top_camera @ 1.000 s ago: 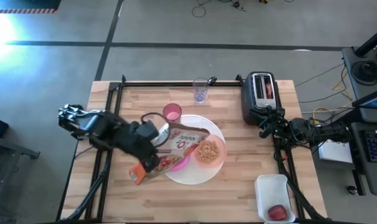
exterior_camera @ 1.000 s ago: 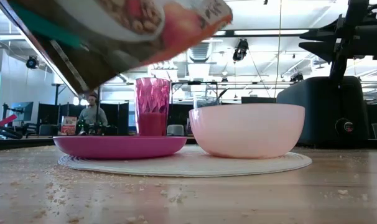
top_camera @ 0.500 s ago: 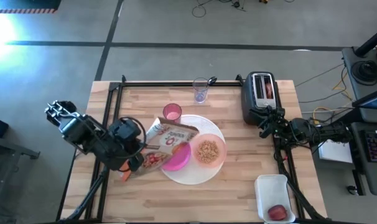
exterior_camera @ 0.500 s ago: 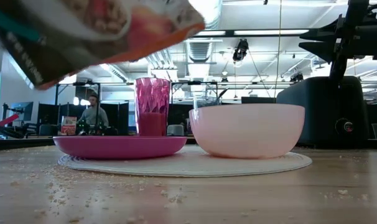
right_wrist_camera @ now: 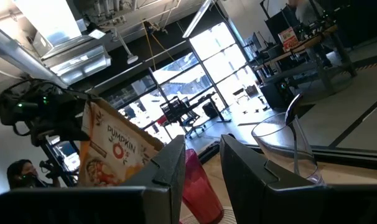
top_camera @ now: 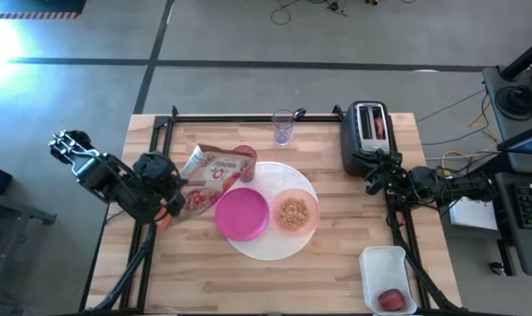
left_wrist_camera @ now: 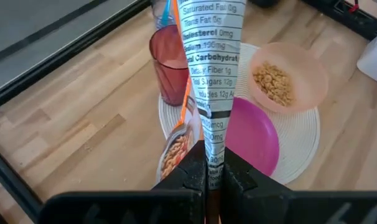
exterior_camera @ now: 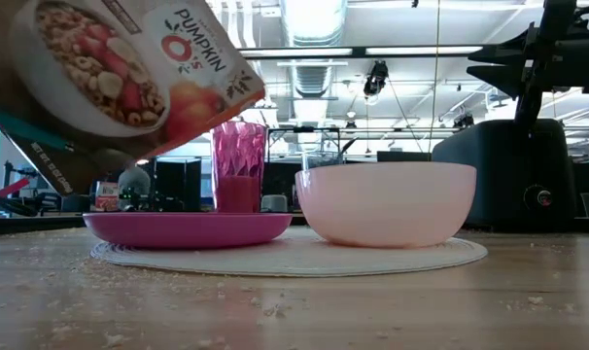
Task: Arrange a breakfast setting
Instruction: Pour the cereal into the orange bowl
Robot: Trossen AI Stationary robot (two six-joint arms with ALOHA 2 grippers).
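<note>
My left gripper (top_camera: 169,200) is shut on a cereal box (top_camera: 215,168), held in the air over the table's left half, beside the round white plate (top_camera: 268,248). On the plate sit a magenta bowl (top_camera: 242,214) and a peach bowl (top_camera: 294,213) with cereal in it. The pink tumbler (top_camera: 246,155) stands at the plate's far edge, partly behind the box. The clear cup (top_camera: 283,127) stands at the far edge. The red fruit (top_camera: 391,299) lies in the white tub (top_camera: 387,263). My right gripper (top_camera: 376,175) is open beside the toaster (top_camera: 366,136). My left gripper pinches the cereal box's lower end (left_wrist_camera: 212,163) between its two fingers, one on each broad face, with the narrow nutrition panel turned to the wrist camera. The fingers come from the table's left, slanting. The box is lifted clear and tilted, its top end toward the tumbler.
Crumbs are scattered over the wooden table in front of the plate (exterior_camera: 226,311). A black frame rail (top_camera: 161,132) runs along the table's left and far edges. The toaster stands at the far right, the tub at the near right corner.
My left gripper has gone toward the table's left and far edges, carrying the cereal box off the plate. The box, which lay tipped over the magenta bowl, now stands more upright beside the tumbler, and the bowl is uncovered.
</note>
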